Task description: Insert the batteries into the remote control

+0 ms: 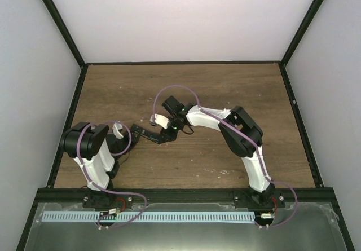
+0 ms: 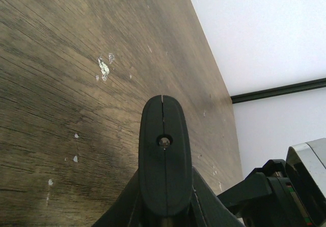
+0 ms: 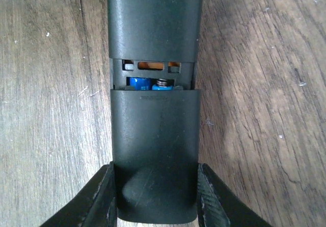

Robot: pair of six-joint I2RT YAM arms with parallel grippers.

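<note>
The remote (image 3: pixel 153 23) is held back-up just above the table (image 1: pixel 225 87), a little left of its middle and about midway between the near and far edges. Its cover (image 3: pixel 155 150) sits partly slid on, leaving a narrow gap at the compartment. The blue batteries (image 3: pixel 136 82) show side by side in that gap, a spring coil beside them. The right gripper (image 3: pixel 155 168) clamps the remote at the covered end, with its fingers (image 3: pixel 102 196) pressed to both long sides. The left gripper (image 2: pixel 164 135) is near the remote's other end, fingers closed on the remote.
</note>
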